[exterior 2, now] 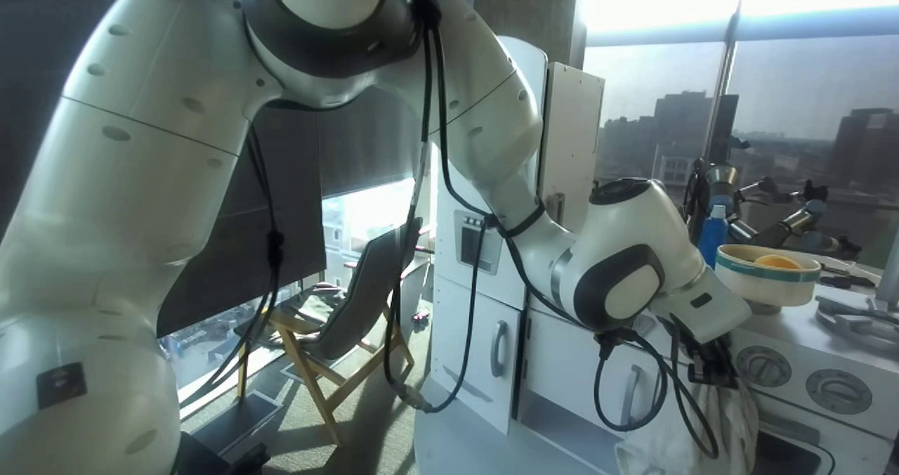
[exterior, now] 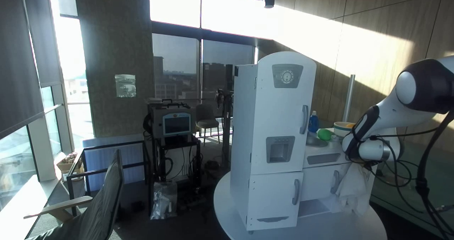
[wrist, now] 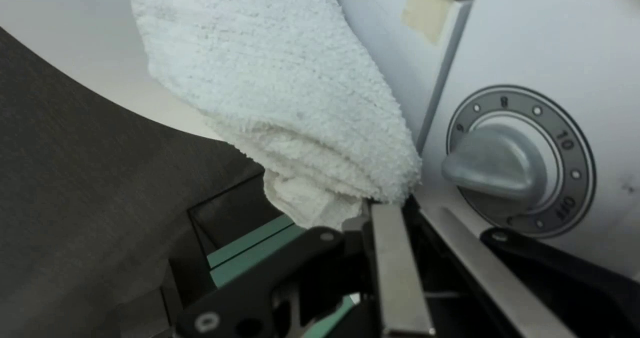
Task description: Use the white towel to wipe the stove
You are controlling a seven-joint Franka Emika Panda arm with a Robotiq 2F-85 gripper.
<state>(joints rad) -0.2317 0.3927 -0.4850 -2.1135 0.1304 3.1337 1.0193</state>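
1. A plain white towel point(wrist: 272, 73) fills the upper middle of the wrist view, its looped pile clear to see, stretching toward 11 o'clock from the gripper point(wrist: 404, 206), which enters at the bottom.
2. The gripper is closed on one gathered end of the towel, pinching it; a smaller fold bulges out at 9 o'clock.
3. At 2 o'clock from the gripper, near it, a grey knob point(wrist: 500, 164) sticks out of the white front panel of the stove point(wrist: 565, 53).
4. In an exterior view, the towel point(exterior 2: 734, 413) hangs in limp folds from the gripper, between 6 and 7 o'clock, before the stove's front; whether cloth and stove touch cannot be told.
5. There, a cream bowl point(exterior 2: 765, 289) with a green band sits on the stove's top at 1 o'clock from the gripper, and a blue bottle point(exterior 2: 713, 235) shows at 12 o'clock.
6. In an exterior view, the tall white fridge cabinet point(exterior: 280, 119) is at 10 o'clock from the towel, and the robot arm point(exterior: 390, 115) at 1 o'clock.
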